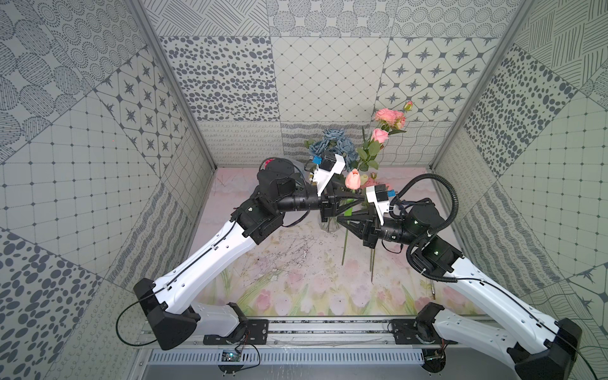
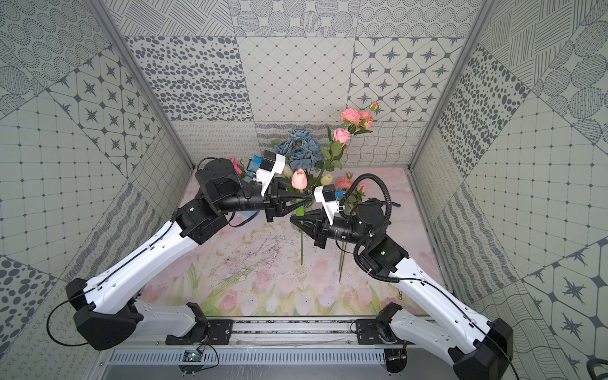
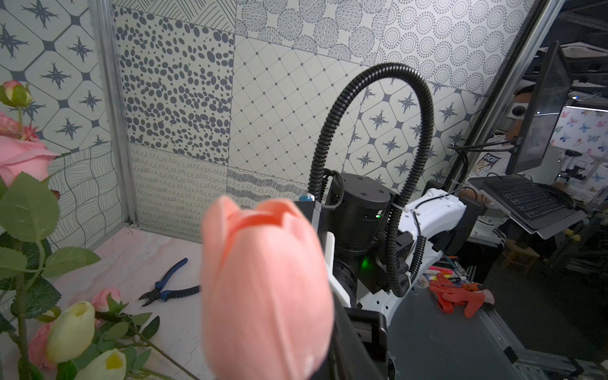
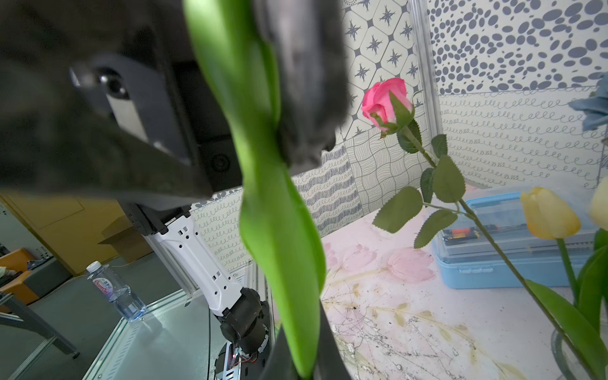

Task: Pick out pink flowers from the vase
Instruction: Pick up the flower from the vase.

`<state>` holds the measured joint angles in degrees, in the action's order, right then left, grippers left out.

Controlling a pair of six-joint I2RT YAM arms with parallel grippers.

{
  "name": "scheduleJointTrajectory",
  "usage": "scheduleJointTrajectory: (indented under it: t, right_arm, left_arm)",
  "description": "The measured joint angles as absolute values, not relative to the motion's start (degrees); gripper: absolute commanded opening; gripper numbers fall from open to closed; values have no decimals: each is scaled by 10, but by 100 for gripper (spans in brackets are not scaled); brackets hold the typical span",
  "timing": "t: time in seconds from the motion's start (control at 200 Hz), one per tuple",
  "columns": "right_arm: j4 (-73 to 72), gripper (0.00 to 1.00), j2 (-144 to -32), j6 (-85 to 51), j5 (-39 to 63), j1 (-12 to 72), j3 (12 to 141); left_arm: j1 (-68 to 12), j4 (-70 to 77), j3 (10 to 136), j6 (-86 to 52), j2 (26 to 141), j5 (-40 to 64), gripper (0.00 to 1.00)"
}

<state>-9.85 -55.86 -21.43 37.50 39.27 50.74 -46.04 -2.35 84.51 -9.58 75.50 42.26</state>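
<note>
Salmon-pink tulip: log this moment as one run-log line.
right gripper: shut on green stem of salmon-pink tulip | left gripper: at stem below bloom, grip unclear

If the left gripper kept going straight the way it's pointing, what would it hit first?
Most likely the white camera mount on the right wrist, just beyond the left gripper; depth is unclear, so it might pass beside it.

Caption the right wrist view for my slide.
Right gripper shut on a green stem; pink rose, yellow tulip and blue box beyond.
</note>
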Motion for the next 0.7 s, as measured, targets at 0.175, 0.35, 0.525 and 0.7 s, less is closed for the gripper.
scheduleJointTrajectory:
  t: [0.175,0.35,0.525,0.7]
  right_arm:
    - [-91,0,-558,-215,370,394,507]
    - [-67,0,-547,-207,351,394,506]
    - [-2,0,-523,-181,292,394,506]
    - [79,0,-495,-159,194,394,498]
  left_arm:
    - [-460,-17,834,-92,751,406,77]
    - [-460,-10,816,-90,741,387,99]
    - [-461,-5,760,-85,704,339,99]
    - [-461,-2,674,-79,656,264,99]
